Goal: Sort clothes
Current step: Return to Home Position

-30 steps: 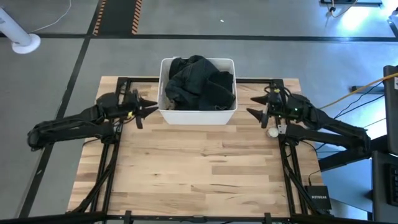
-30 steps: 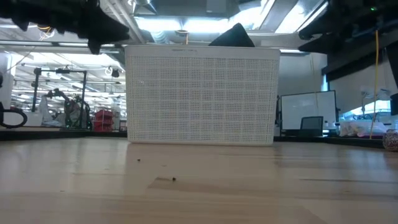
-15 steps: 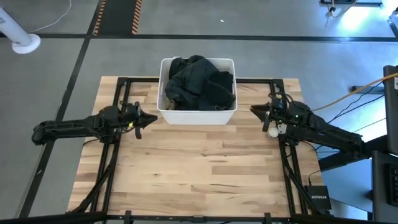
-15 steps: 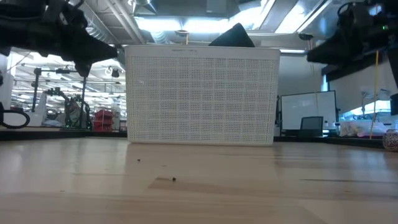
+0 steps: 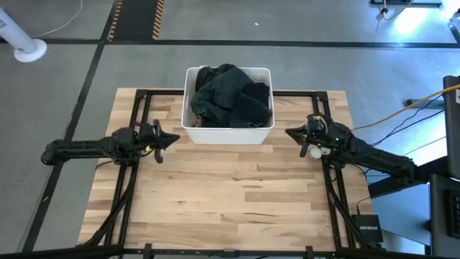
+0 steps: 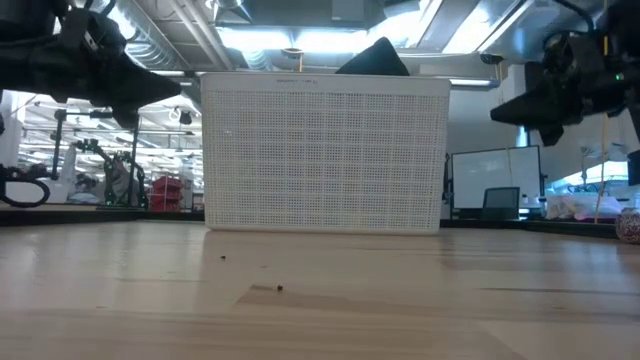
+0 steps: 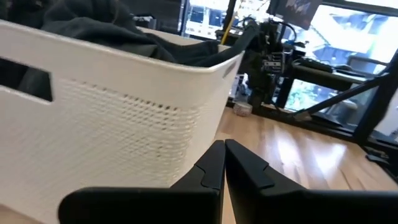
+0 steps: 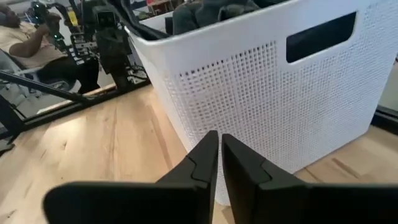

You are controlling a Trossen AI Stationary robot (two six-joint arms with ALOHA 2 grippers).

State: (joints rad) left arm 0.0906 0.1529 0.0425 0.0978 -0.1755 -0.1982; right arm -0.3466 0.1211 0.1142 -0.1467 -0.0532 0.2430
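Note:
The clothes (image 5: 230, 95) are a heap of black and dark green garments filling the white plastic bin (image 5: 228, 134) at the table's far middle; they also show in the left wrist view (image 7: 112, 34) and the right wrist view (image 8: 211, 11). My left gripper (image 5: 175, 137) is shut and empty, left of the bin's near corner, above the table. My right gripper (image 5: 290, 132) is shut and empty, right of the bin's near corner. Both point toward the bin.
The bin (image 6: 325, 150) stands on the wooden table (image 5: 230, 194), whose near half is bare. Black frame rails (image 5: 126, 194) run along the table's left and right sides. A person (image 8: 37, 37) sits beyond the table in the right wrist view.
Both arms have drawn back from the bin's sides toward the table's near edge and come lower. The clothes and the bin have kept still.

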